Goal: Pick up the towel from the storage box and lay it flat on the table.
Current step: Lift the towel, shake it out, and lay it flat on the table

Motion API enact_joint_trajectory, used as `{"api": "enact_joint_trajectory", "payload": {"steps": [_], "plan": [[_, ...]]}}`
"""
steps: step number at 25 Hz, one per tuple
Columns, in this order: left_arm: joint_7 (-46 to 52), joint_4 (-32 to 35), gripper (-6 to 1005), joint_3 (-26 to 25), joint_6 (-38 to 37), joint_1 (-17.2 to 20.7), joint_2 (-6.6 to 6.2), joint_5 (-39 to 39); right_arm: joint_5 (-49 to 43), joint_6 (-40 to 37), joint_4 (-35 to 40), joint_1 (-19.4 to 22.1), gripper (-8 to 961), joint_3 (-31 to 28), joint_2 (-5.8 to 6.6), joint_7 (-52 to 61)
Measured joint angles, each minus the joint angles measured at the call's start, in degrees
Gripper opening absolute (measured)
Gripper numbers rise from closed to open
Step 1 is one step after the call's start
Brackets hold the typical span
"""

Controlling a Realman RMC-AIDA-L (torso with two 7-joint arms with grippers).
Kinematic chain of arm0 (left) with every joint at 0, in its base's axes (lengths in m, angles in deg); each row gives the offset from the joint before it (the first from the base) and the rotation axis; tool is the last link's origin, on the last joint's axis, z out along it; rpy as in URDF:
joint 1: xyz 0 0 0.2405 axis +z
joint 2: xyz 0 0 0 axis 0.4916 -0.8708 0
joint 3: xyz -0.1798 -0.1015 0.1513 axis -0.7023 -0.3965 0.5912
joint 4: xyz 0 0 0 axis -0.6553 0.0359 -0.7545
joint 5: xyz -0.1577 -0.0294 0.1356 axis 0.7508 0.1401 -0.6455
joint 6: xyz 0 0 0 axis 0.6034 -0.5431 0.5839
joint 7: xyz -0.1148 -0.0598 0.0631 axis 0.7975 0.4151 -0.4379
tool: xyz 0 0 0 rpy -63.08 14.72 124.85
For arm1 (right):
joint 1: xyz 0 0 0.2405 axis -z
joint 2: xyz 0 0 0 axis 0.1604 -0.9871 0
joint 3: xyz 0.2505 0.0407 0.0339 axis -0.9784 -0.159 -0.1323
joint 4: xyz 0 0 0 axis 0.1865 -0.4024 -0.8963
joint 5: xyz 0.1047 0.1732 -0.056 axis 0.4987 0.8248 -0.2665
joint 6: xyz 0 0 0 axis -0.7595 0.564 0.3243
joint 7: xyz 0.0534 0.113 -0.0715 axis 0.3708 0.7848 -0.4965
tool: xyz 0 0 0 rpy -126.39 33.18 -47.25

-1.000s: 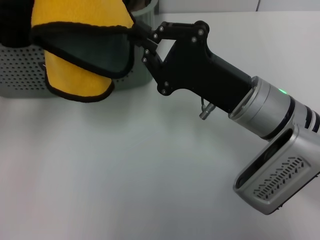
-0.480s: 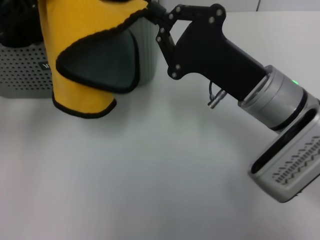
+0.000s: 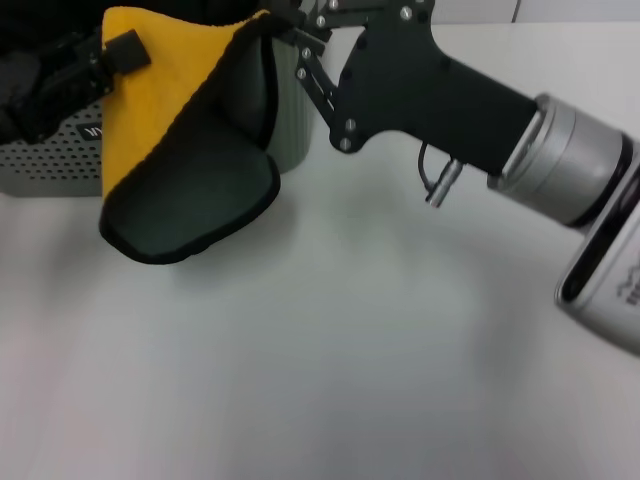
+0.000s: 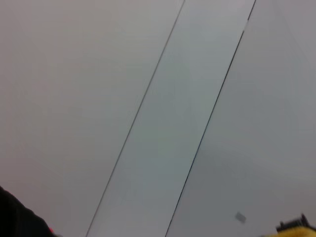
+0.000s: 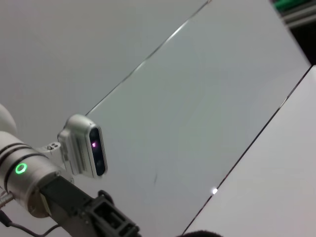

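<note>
The storage box point(image 3: 60, 160) at far left carries a black label point(image 3: 92, 131) whose white lettering is too clipped to read. The right gripper point(image 3: 285, 28) pinches the towel point(image 3: 185, 170) by its top corner; the left gripper point(image 3: 118, 52) seems to be letting go of the other. Since half a second ago the towel has spread wider, showing more teal, hanging above the surface point(image 3: 300, 350).

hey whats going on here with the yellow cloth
The right arm holds the towel up above the table, in front of the storage box. The right gripper pinches one top corner and the left gripper is letting go of the other, so the cloth hangs from the right one, folded over with its yellow and dark green faces showing. Its lower edge hangs close to the tabletop, but nothing is laid flat yet.
</note>
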Motion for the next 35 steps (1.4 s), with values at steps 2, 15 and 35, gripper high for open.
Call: {"api": "enact_joint_trajectory", "payload": {"steps": [2, 15, 35], "plan": [[-2.05, -0.35, 288, 0.0, -0.58, 0.3, -0.04, -0.05, -8.48, 4.44, 6.04, 2.03, 8, -4.34, 0.15, 7.2], [-11.92, -4.87, 633, -7.59, -6.29, 2.69, -1.26, 1.2, -59.79, 1.47, 26.86, -4.93, 9, -32.51, 0.62, 75.84], [-27.35, -11.83, 662, -6.5, -6.5, 2.03, 1.13, -3.78, -88.87, -12.77, 22.49, -34.21, 9, -51.76, 1.45, 117.42]]}}
